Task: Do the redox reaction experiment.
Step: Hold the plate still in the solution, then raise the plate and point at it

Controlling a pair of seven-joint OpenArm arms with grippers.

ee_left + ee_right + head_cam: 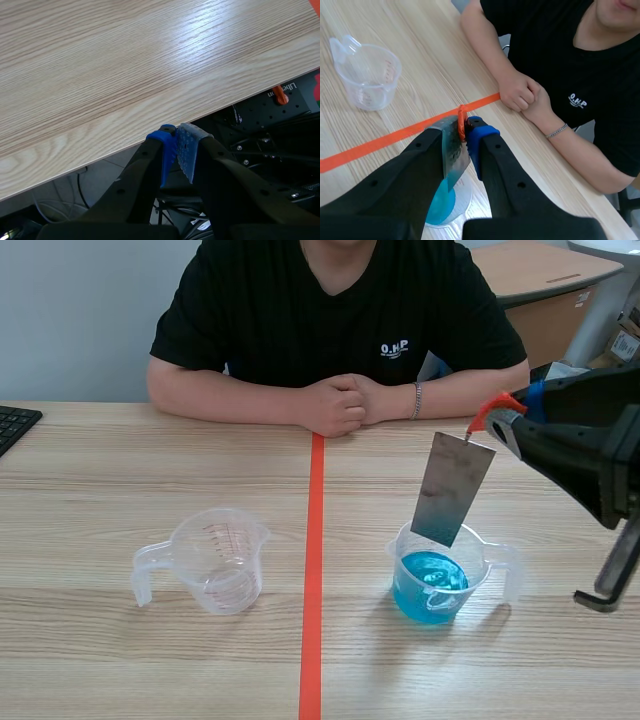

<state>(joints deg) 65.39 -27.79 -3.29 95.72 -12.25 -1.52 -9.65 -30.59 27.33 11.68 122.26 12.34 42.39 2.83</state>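
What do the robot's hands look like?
The left gripper and right gripper each have two thick black fingers with small round holes, tipped with soft dotted pads, blue or pale grey. The right arm is chunky and black.

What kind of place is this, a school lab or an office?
Likely an office-style robot test room, not a real chemistry lab: a wood-grain table marked with orange tape, a plastic measuring cup of blue liquid, and a metal sheet gripped in the robot's right hand.
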